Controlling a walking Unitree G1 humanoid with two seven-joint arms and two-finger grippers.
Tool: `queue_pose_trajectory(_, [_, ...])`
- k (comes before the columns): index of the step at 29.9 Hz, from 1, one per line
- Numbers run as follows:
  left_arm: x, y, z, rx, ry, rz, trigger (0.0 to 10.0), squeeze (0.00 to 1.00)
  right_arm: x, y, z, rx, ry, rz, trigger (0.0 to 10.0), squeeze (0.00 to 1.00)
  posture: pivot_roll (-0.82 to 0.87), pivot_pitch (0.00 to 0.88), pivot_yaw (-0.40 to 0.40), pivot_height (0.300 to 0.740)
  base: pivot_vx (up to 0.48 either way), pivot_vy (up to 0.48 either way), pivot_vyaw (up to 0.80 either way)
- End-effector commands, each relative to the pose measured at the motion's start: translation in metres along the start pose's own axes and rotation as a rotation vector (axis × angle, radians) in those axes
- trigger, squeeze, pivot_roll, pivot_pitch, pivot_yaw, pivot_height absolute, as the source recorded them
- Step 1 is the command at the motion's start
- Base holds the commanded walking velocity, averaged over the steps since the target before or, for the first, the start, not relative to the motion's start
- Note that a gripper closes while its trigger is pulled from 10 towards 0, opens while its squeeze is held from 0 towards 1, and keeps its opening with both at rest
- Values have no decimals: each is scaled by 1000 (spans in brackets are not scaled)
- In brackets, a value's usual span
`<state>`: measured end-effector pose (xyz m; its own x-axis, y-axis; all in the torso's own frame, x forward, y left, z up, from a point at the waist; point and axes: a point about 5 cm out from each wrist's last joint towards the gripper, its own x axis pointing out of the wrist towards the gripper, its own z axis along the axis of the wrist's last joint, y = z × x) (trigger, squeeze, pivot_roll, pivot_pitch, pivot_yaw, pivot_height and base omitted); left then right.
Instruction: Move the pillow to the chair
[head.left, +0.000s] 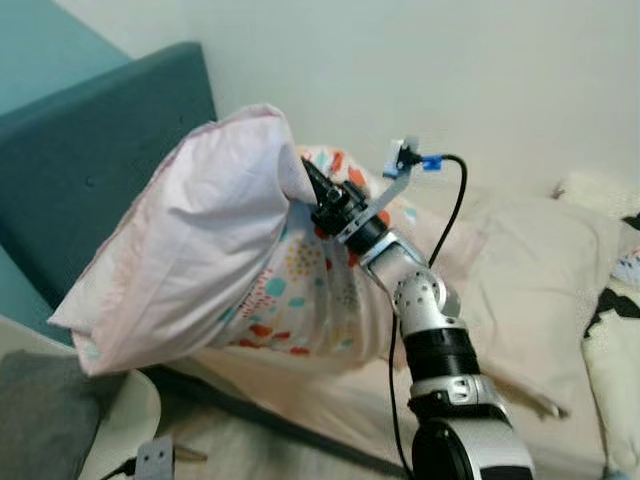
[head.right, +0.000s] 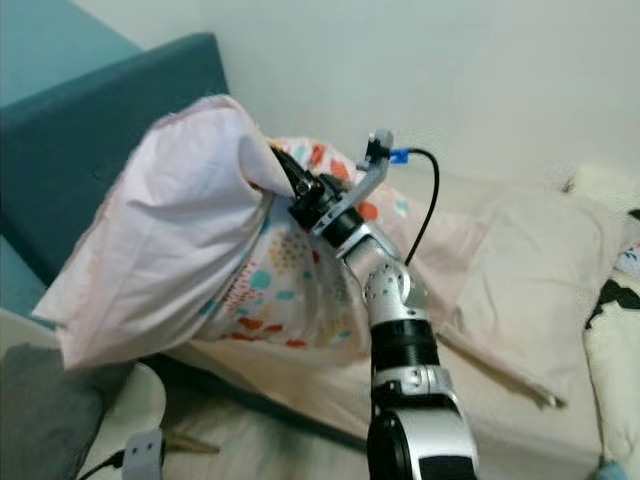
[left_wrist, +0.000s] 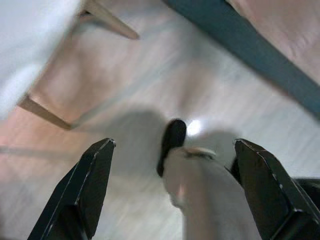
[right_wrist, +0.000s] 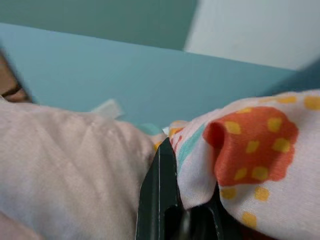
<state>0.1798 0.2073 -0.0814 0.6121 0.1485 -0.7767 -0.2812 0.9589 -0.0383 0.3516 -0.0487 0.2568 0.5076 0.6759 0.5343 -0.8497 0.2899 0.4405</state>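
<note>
My right gripper is shut on the edge of the pillow and holds it up in the air above the bed. The pillow is pale pink on the side facing me, and its other side is printed with orange and teal patches. In the right wrist view a black finger pinches the patterned fabric against the pink cloth. The chair, white-rimmed with a grey cushion, sits low on my left under the pillow's hanging corner. My left gripper hangs open over the floor.
A teal headboard rises behind the pillow, and the bed's teal frame runs along the floor. Cream pillows and a black-and-white item lie on the bed to the right. Wooden chair legs stand on the pale floor.
</note>
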Motion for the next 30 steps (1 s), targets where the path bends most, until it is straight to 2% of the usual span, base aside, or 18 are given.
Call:
queue_pose_trajectory(1, [-1,2,-6,14,25,3,10000,0,13,24,9,-14,-53,143,10000,0,-73,0,8,723,0,0,775])
queue_pose_trajectory(30, [-2,5,-8,39,39,-1,10000,0,13,31,-3,28,-47,139,10000,0,-65,0,19,723,0,0,775])
